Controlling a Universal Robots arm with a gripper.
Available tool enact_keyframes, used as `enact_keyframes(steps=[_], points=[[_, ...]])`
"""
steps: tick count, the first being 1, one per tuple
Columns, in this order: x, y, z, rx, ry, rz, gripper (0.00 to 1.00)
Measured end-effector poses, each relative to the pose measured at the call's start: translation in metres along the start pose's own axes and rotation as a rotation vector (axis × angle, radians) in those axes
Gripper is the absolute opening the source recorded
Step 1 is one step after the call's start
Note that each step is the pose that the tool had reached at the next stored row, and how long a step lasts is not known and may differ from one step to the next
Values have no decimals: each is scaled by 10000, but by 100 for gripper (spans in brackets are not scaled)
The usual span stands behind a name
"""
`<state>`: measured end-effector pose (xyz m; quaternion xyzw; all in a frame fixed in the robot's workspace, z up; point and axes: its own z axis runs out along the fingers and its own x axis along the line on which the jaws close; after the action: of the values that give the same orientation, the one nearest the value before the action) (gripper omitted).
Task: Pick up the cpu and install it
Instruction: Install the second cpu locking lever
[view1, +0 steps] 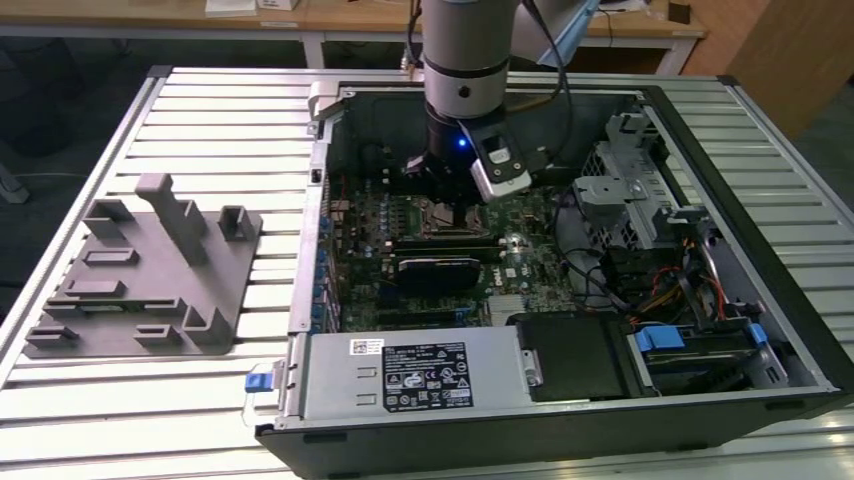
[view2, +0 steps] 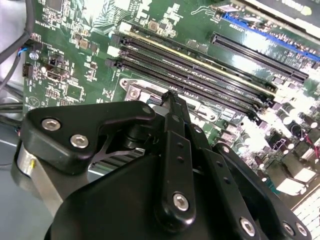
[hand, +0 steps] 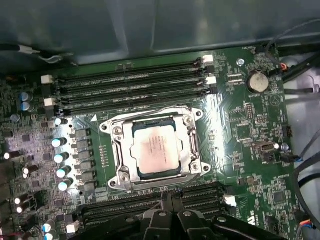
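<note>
A: One arm (view1: 465, 50), straight down into the open computer case (view1: 747, 300) on the slatted table (view1: 200, 400), and the fingers (hand: 166, 202) are poised low over the motherboard (hand: 240, 135).

B: And the cpu (hand: 156, 152)? I see it in the first wrist view, silver top up, lying flat inside the metal socket frame (hand: 119, 165), just beyond the fingertips.

A: Right, seated in the frame, nothing pinching it. The fingers look drawn together into a narrow point above the memory slots (hand: 150, 200) on the near side of the socket, holding nothing that I can see.

B: Room to move?

A: Tight. Another bank of memory slots (hand: 130, 85) sits on the far side of the socket, a row of capacitors (hand: 62, 157) flanks one side of the frame, and the case wall (hand: 150, 25) rises just past the far slots. The other side of the socket is flatter board, out toward a coin cell (hand: 258, 81).

B: In the exterior view the wrist hangs upright, the drive cage (view1: 627, 190) off to the exterior view's right, the power supply (view1: 407, 375) along the case's near edge.

A: And the grey moulded tray (view1: 147, 280) lies well apart from the fingers, out on the table at the exterior view's left, outside the case.
</note>
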<state>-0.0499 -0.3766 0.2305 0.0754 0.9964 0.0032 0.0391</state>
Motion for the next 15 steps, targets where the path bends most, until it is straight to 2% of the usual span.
enact_keyframes(steps=[5,15], points=[[5,-4,23,-47,8,-618,11],[113,-51,73,-63,10,-714,11]])
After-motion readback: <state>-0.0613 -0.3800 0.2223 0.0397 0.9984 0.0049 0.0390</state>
